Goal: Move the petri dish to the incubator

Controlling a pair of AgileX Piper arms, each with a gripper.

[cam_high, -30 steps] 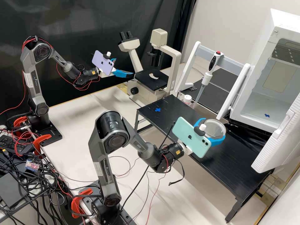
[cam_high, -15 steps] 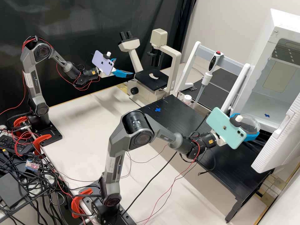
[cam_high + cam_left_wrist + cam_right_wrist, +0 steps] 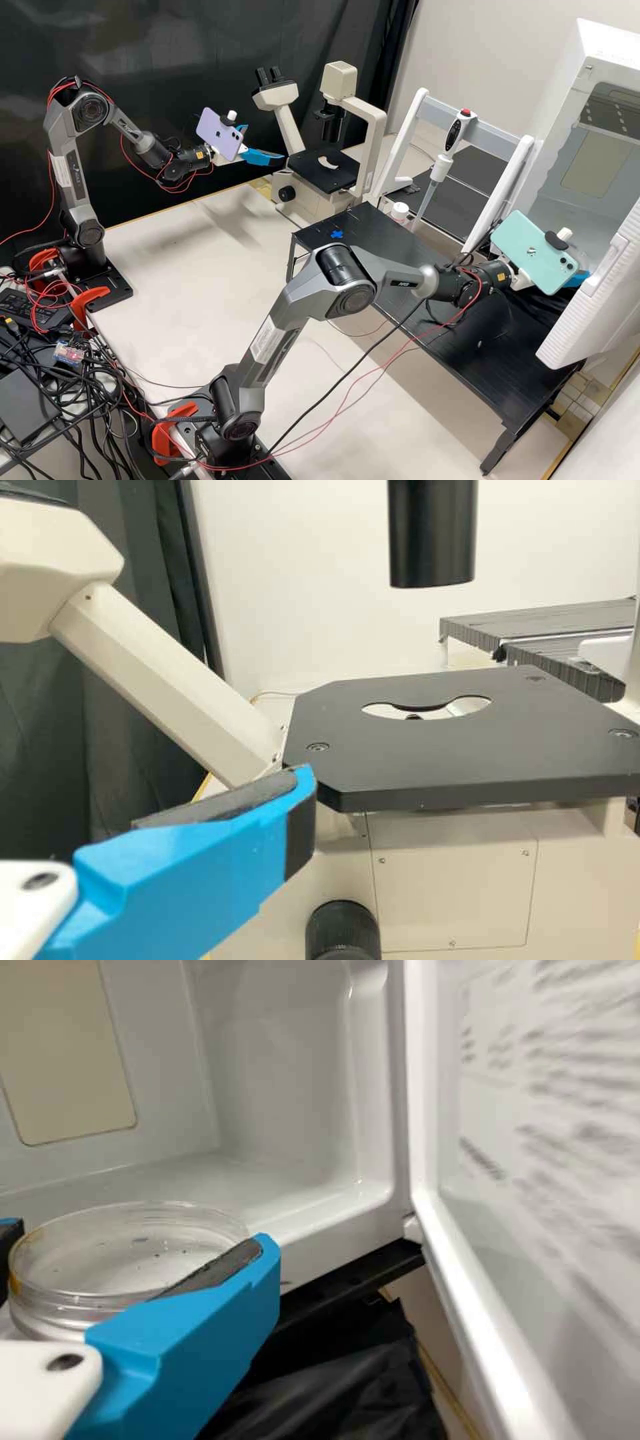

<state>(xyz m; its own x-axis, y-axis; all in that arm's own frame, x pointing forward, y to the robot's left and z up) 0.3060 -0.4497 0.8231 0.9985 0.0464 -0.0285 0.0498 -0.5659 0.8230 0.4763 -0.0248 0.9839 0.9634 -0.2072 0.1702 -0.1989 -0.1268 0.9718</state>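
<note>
The right gripper (image 3: 579, 279) is at the open front of the incubator (image 3: 565, 87), and its two blue fingers are closed on the clear petri dish (image 3: 120, 1250), one at each side. The dish is so held up at the opening of the incubator; if its far edge is already past the sill, I cannot tell. The incubator door (image 3: 600, 300) stands open, near to this gripper. The left gripper (image 3: 263, 143) is well apart from the incubator, in front of the microscope (image 3: 323, 172), and its fingers are open, with nothing between them. A pipette (image 3: 453, 141) hangs upright on a white stand (image 3: 407, 137) beside the incubator. The low black table (image 3: 400, 267) reaches to just before the incubator and carries a blue cross mark (image 3: 337, 235).
</note>
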